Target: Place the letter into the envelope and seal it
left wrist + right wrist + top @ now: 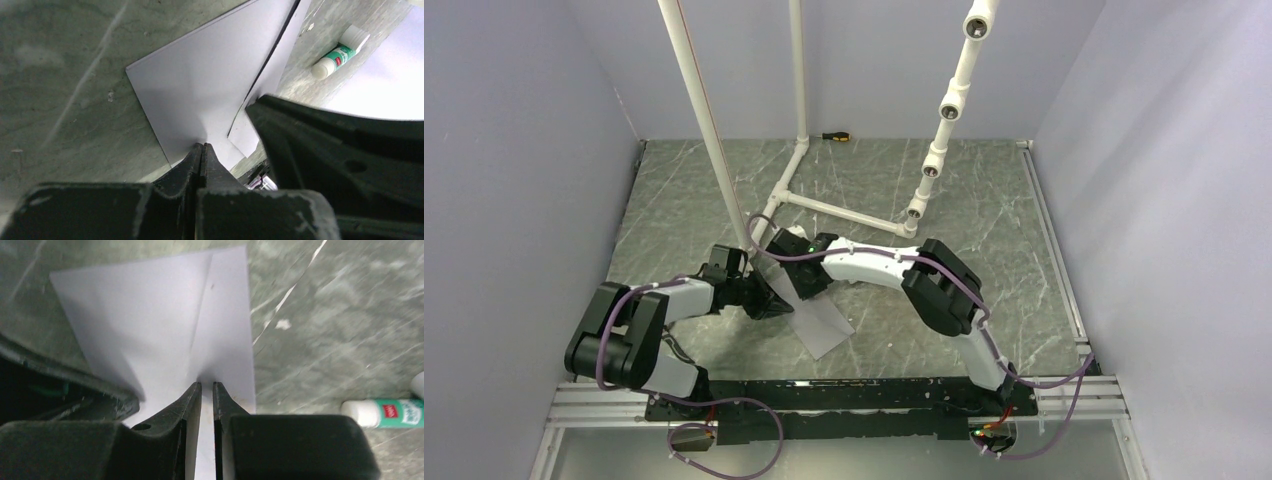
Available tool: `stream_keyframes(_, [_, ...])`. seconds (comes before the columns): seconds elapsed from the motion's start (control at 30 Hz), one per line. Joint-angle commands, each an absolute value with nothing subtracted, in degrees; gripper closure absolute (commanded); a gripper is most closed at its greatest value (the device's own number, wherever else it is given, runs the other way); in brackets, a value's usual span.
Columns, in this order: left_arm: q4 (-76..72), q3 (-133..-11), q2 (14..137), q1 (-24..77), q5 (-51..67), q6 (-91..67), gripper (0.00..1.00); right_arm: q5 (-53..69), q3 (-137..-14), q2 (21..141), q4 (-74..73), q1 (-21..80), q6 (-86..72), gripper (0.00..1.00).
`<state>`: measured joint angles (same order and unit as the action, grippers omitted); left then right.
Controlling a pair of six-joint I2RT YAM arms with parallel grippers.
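Left wrist: closed left claw [201, 149] touches the envelope [200, 85]; right claw [206, 387] ajar over it.

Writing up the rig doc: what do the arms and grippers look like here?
The left arm and right arm match: white link shells between chunky black joint housings. Each carries purple cables along its length. A small green light shows near the right wrist. The left gripper and right gripper are matte black, fingers tapering to narrow tips.
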<state>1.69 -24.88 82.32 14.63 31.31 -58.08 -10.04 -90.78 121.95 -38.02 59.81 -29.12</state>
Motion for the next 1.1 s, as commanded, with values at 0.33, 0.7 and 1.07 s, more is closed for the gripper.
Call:
stream_keyframes(0.33, [8.1,-24.8,86.0,14.2,23.6,-53.9,0.97,-16.1,-93.7,125.2,-36.5,57.4,-24.3,0.82])
stream_keyframes(0.7, [5.8,-24.0,87.5,14.2,24.1,-55.5,0.97,-14.6,-91.7,123.6,-37.3,59.6,-24.9,0.84])
stream_keyframes(1.07, [4.0,-23.1,90.0,13.7,24.7,-57.0,0.97,-11.9,-85.1,119.6,-34.8,63.7,-24.9,0.87])
